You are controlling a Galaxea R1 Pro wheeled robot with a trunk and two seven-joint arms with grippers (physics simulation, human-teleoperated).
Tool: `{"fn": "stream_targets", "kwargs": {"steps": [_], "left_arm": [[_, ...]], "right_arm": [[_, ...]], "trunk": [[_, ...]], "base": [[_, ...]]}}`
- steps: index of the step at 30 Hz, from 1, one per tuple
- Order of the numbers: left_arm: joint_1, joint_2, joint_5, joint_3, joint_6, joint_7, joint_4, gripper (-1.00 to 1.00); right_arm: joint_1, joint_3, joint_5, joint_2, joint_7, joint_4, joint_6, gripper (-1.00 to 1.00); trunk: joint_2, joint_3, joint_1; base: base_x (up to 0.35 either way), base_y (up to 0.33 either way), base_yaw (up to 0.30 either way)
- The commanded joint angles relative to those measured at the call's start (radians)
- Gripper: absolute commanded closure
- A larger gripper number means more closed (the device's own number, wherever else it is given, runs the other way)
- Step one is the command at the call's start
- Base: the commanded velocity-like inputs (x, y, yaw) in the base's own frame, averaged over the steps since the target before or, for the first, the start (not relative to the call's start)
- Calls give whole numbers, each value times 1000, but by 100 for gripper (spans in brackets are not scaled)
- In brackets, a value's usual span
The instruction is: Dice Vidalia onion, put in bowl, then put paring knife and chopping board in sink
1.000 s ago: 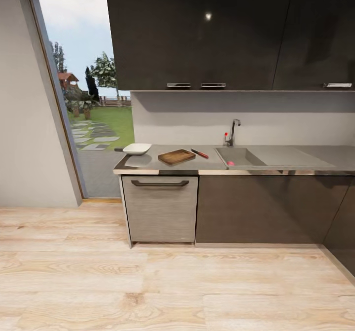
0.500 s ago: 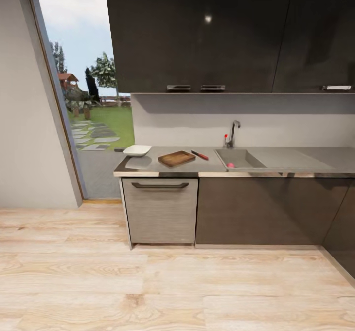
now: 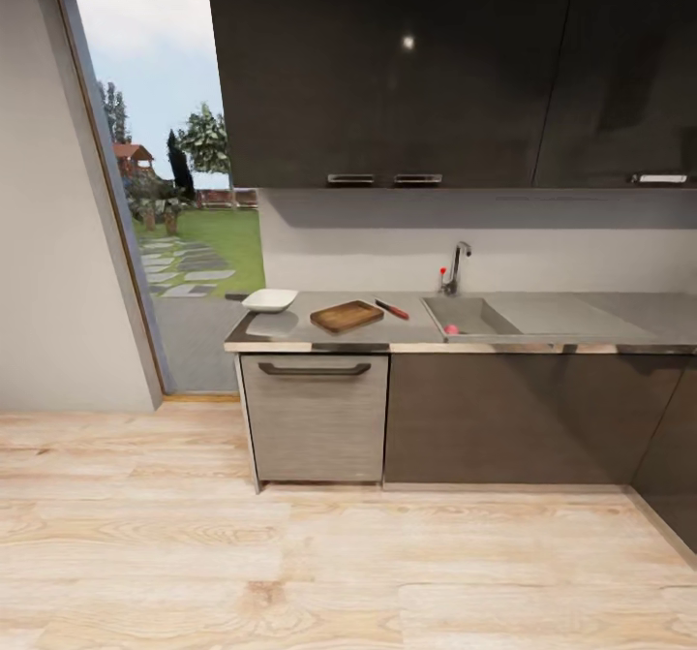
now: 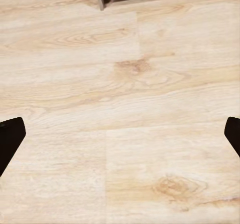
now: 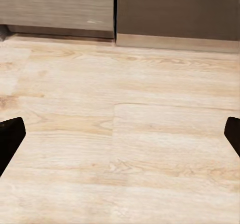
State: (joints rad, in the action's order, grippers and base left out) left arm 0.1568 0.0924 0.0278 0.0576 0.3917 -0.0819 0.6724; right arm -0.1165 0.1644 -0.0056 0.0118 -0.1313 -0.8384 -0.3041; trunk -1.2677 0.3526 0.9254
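Nothing of the task looks done: onion (image 3: pixel 451 328) sits in the sink (image 3: pixel 470 318), knife (image 3: pixel 392 309) beside the board (image 3: pixel 347 316), bowl (image 3: pixel 270 299) empty-looking on the countertop (image 3: pixel 407 332). Left gripper (image 4: pixel 120 134) and right gripper (image 5: pixel 120 134) hang wide, holding nothing.

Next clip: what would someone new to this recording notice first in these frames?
Probably the tall window at the left, bright with garden and sky against the dark upper cabinets. Next, the countertop across a stretch of pale wood floor: the white bowl at its left end, then the chopping board, the red-handled paring knife and the sink with a small pink object inside. Both wrist views look down at bare floorboards, pincer fingertips wide apart.
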Motion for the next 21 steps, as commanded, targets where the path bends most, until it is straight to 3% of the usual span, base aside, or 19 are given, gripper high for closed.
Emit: {"fn": "stream_targets", "kwargs": {"steps": [1, 10, 21], "left_arm": [[0, 1, 3, 5, 1, -9, 1, -100], [0, 1, 3, 5, 1, -9, -2, -100], [0, 1, 3, 5, 0, -9, -8, -100]], "right_arm": [[0, 3, -1, 0, -7, -1, -1, -100], [0, 4, -2, 0, -7, 14, -2, -100], [0, 4, 1, -2, -5, 175, -6, -100]], "trunk": [[7, -3, -4], [70, -31, -38], [147, -65, -81]], "base": [[0, 0, 0], [0, 0, 0], [0, 0, 0]]}}
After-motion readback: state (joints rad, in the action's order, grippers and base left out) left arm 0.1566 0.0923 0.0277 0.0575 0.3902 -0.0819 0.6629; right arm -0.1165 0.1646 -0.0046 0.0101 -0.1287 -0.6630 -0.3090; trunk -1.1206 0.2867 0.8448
